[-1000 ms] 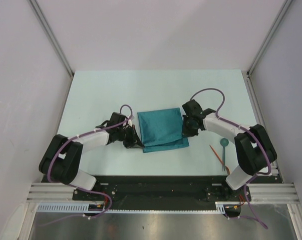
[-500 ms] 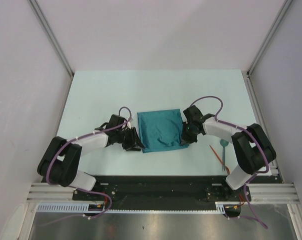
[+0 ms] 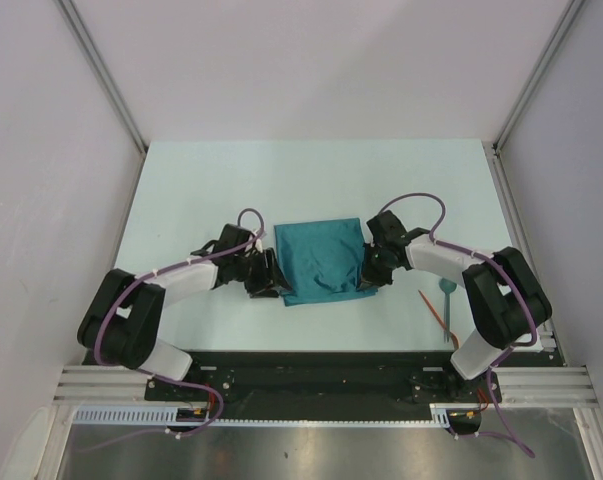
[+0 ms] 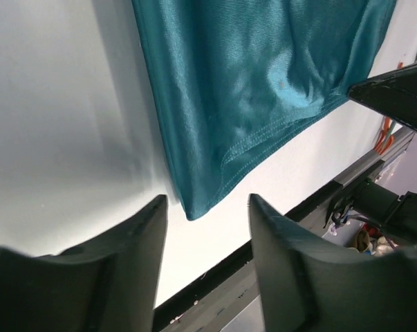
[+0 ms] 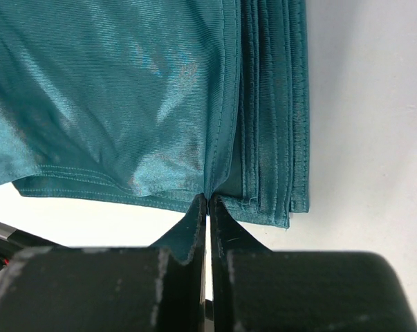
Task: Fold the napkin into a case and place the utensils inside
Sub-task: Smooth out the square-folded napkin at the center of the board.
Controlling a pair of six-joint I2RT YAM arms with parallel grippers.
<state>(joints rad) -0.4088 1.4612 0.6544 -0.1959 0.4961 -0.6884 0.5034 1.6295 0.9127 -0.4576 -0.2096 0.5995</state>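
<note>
- Top view: the napkin lies folded mid-table between the left gripper and right gripper; the utensils sit beside the right arm, which could sweep them; bare table lies beyond
- Left wrist: left gripper spread astride the napkin's corner, near the table's front edge
- Right wrist: right gripper pinching one napkin hem; a pull may skew the stacked layers

Bright, even light with soft shadows, sheen on the napkin, and blurred close-up fingers.

text: none readable — labels: none | brands: none | numbers: none | signs: none
</note>
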